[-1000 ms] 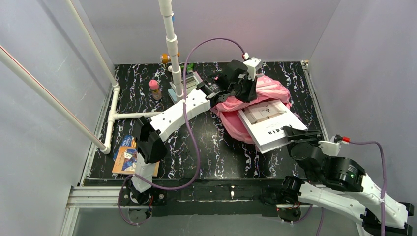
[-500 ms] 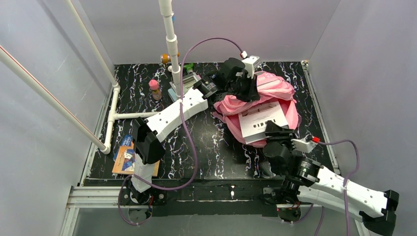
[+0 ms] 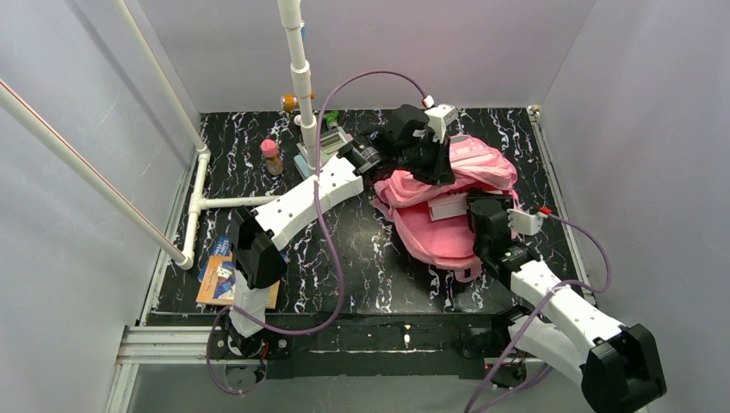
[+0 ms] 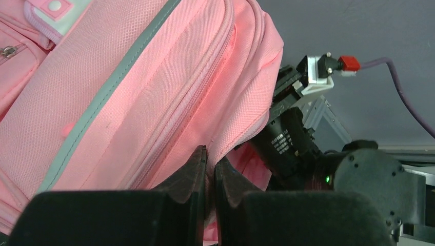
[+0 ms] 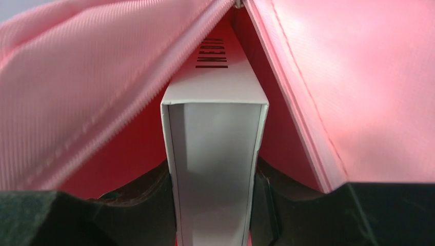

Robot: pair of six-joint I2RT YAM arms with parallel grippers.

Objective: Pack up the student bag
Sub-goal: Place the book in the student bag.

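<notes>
The large pink fabric student bag [image 3: 430, 241] lies on the black marbled tabletop [image 3: 387, 284], right of the middle and toward the far side. My left jaws are clenched on a fold of pink cloth at the bag's far edge, holding that lip up. My right jaws are grasping a flat white box with black lettering [image 5: 215, 133] by its near end; its far end is already between the two zip edges.

The mouth narrows ahead, so a corner of the box could catch on the zip teeth or a seam and jam. A hard push then might slide the whole bag across the tabletop. It might also pull the thin fold out of my left jaws, collapsing the opening onto the box. The box could also twist in my right jaws.
</notes>
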